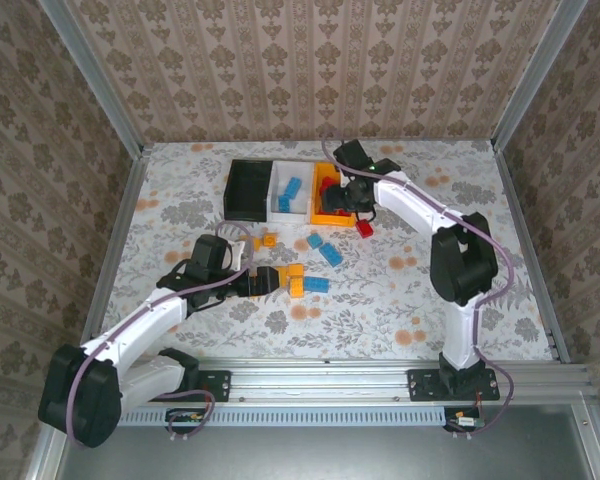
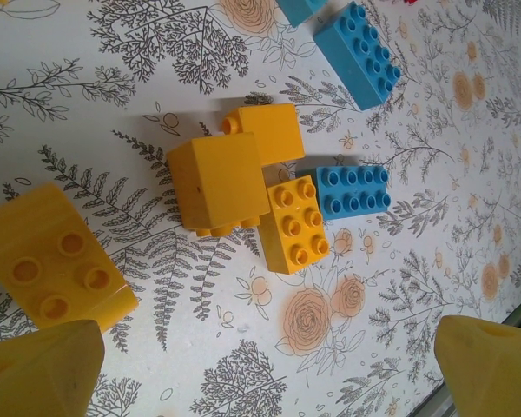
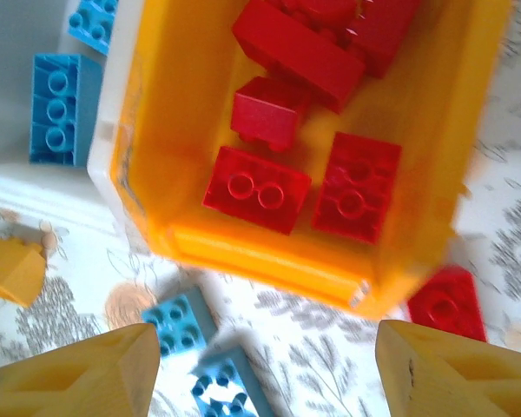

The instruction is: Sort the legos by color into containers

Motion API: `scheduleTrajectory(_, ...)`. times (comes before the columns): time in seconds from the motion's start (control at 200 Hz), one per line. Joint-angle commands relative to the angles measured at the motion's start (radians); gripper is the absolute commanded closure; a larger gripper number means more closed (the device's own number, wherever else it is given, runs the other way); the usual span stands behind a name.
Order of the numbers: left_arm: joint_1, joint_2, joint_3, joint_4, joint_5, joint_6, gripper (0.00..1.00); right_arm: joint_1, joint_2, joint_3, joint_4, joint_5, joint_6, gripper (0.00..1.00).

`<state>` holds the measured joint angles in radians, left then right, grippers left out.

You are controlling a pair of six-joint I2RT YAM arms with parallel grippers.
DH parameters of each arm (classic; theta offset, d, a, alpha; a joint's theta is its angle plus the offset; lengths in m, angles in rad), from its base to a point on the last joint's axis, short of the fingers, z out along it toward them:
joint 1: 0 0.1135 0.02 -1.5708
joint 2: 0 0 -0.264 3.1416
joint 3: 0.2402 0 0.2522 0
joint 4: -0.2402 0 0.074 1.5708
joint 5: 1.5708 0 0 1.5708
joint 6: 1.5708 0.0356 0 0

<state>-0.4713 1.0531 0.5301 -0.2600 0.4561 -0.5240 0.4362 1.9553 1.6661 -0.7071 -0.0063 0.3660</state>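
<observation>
Right gripper (image 3: 265, 347) hung empty, fingers parted, over the orange bin (image 3: 269, 261) of red bricks (image 3: 356, 187); left gripper (image 2: 265, 365) gaped above yellow bricks (image 2: 217, 182) well apart from it; the stray red brick (image 3: 447, 302) just beside its wall might jam a finger.

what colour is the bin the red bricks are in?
The bin is orange; right wrist view shows it best.

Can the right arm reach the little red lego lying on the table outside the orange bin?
Probably yes. The right gripper hangs open close by, and the small red plastic brick lies uncovered on the table, though the orange plastic bin's wall sits right beside it.
</observation>
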Motion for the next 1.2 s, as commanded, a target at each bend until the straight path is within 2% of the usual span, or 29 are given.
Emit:
scheduleTrajectory(0.0, 0.0, 0.026, -0.007, 0.02, 0.013, 0.012, 0.0, -0.019, -0.144, -0.114, -0.026, 0.095, -0.037, 0.32)
scheduleTrajectory(0.175, -0.007, 0.084, -0.009, 0.083, 0.028, -0.002, 0.0, -0.087, -0.236, -0.329, -0.01, 0.085, -0.071, 0.33)
scheduleTrajectory(0.33, -0.035, 0.151, 0.016, 0.126, 0.04, -0.02, 0.0, -0.091, -0.214, -0.397, 0.03, 0.059, -0.119, 0.35)
scheduleTrajectory(0.485, -0.061, 0.162, 0.039, 0.11, 0.026, -0.016, 0.0, -0.09, -0.137, -0.372, 0.046, 0.059, -0.132, 0.37)
scheduleTrajectory(0.935, -0.053, 0.113, 0.028, 0.04, -0.004, 0.007, 0.0, -0.097, 0.029, -0.243, 0.07, 0.064, -0.144, 0.41)
scheduleTrajectory(1.195, -0.05, 0.118, 0.039, 0.028, 0.001, 0.009, 0.0, -0.109, 0.08, -0.216, 0.095, 0.071, -0.169, 0.5)
